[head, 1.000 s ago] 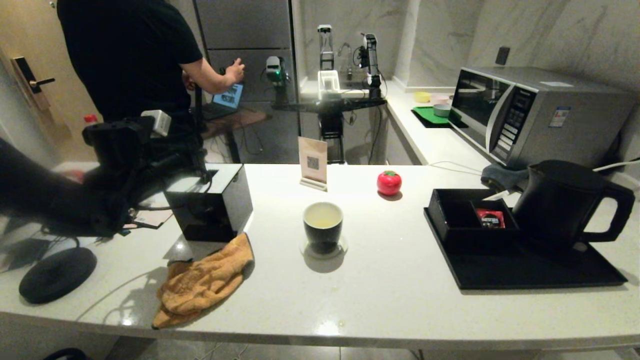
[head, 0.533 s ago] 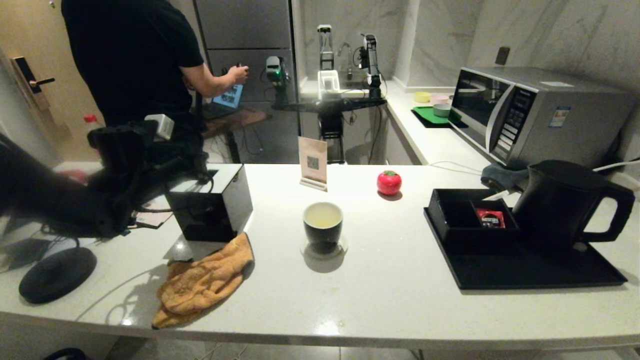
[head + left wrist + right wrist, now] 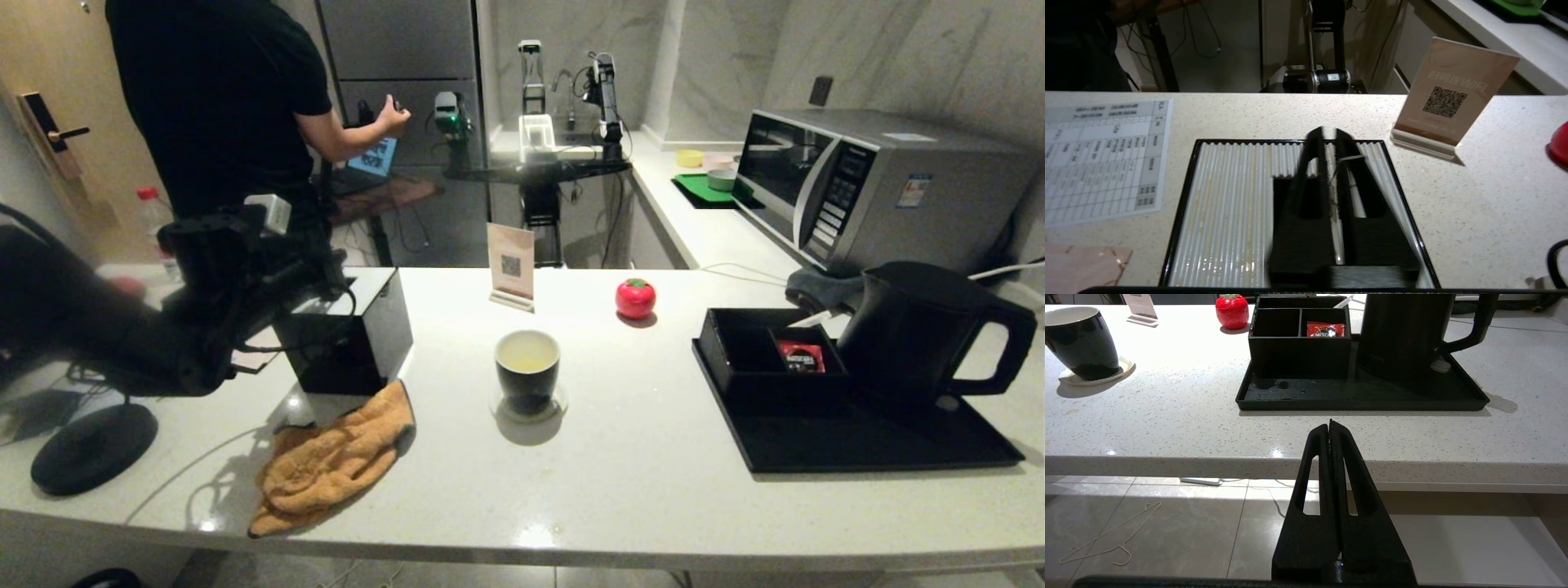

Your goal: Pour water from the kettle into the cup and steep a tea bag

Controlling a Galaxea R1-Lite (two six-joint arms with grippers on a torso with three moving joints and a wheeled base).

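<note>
The cup (image 3: 527, 369), black outside and white inside, stands on a small coaster mid-counter with pale yellowish water (image 3: 527, 360) low inside it. On the black tray (image 3: 857, 445) at the right sits the matte black kettle (image 3: 914, 335), untouched. My left gripper (image 3: 1329, 134) hovers over the black tissue box (image 3: 1229, 204), its fingers nearly together on a thin pale string (image 3: 1349, 157) of the tea bag; the bag itself is mostly hidden between them. My right gripper (image 3: 1329, 426) is shut and empty, parked below the counter's front edge, facing the tray.
An orange cloth (image 3: 335, 457) lies in front of the tissue box (image 3: 347, 335). A QR sign (image 3: 511, 265), a red tomato-shaped object (image 3: 635, 298), a compartment box with a red sachet (image 3: 800, 357) and a round black base (image 3: 94, 447) share the counter. A person stands behind.
My left arm has sunk a little and drifted right, further over the tissue box. The person at the back shifted an arm. The cup and kettle are unmoved.
</note>
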